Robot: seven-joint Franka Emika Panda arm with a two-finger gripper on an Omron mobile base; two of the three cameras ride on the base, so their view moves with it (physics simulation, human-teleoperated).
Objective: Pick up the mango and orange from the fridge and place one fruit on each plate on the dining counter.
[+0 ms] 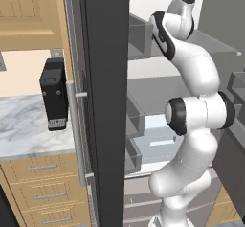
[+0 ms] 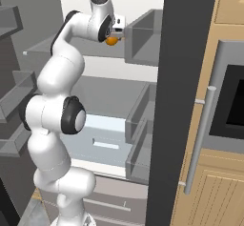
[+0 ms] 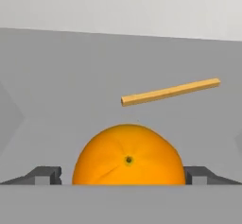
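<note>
Orange (image 3: pixel 128 159): round, smooth, bright, with a small dark dot in the middle. Up by the top fridge (image 1: pixel 103 101) shelf. Pinched between the claw (image 3: pixel 123 175) tips, one dark fingertip (image 3: pixel 45 175) touching each side.

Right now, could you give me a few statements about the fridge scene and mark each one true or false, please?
1. The orange sits between the two fingertips of the gripper. True.
2. The fridge doors are shut. False: they stand open, showing grey shelves.
3. A thin yellow-brown stick lies on the shelf beyond the orange. True.
4. The gripper is down at the steel lower drawer. False: it is up at an upper shelf.
5. A black appliance stands on the marble counter beside the fridge. True.
</note>
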